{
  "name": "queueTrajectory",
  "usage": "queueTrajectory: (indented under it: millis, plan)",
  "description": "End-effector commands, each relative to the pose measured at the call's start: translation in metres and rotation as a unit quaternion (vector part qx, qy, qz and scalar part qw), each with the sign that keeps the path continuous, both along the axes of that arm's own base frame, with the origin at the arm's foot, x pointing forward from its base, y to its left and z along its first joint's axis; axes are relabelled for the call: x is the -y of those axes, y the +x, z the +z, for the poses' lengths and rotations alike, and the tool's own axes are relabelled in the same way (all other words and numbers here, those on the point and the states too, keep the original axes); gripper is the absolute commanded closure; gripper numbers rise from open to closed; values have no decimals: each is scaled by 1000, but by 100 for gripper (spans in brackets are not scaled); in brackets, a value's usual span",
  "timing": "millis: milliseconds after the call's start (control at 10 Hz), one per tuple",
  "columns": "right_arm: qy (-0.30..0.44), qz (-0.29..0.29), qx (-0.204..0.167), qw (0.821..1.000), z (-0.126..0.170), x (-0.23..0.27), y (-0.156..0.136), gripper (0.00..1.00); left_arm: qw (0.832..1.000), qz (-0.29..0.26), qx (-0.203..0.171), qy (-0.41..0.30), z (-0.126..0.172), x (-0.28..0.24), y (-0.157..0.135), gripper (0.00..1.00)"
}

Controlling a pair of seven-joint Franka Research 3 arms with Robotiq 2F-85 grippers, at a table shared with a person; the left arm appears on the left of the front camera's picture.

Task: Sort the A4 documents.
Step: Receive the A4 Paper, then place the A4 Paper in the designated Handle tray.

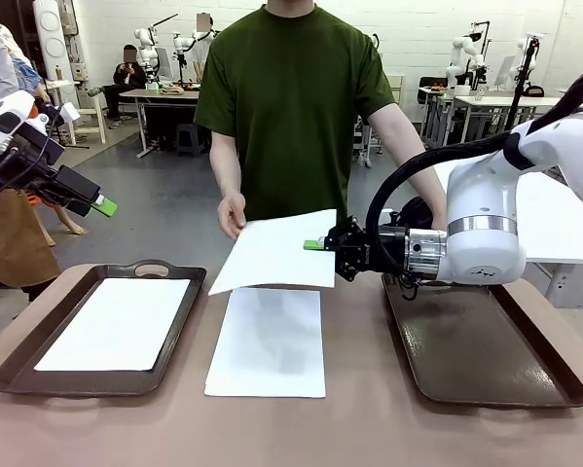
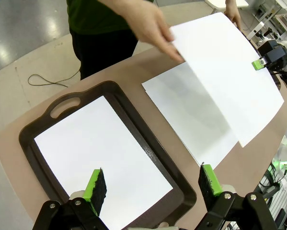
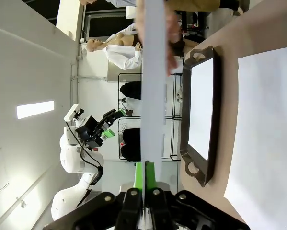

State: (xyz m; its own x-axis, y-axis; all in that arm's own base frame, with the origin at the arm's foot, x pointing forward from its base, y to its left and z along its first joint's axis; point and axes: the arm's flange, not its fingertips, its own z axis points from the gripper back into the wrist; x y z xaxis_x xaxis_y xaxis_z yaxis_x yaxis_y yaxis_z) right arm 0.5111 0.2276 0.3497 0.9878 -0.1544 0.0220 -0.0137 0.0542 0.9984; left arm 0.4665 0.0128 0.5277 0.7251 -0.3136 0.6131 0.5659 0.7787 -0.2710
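One A4 document hangs in the air over the table's middle. My right gripper is shut on its right edge, and a person's hand holds its far left corner. In the right wrist view this sheet runs edge-on out of my right gripper. A second sheet lies flat on the table below it. A third sheet lies in the left tray. My left gripper is open and raised at the far left, above that tray, with nothing between its fingers.
The dark brown right tray under my right arm holds nothing. The person stands at the far side of the table, between the trays. Other tables with robot arms stand behind.
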Motion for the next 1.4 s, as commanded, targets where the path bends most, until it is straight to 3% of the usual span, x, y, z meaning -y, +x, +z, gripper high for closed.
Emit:
queueTrajectory:
  millis: [0, 900, 1300]
  plan:
    - [4, -3, -6, 1000, -1, 0, 0, 100, 1000, 3, 5, 4, 1, 0, 0, 0]
    - [0, -1, -1, 1000, 0, 0, 0, 99, 1000, 3, 5, 4, 1, 0, 0, 0]
    - [-42, 54, 66, 995, 13, 116, -8, 99, 1000, 3, 5, 4, 1, 0, 0, 0]
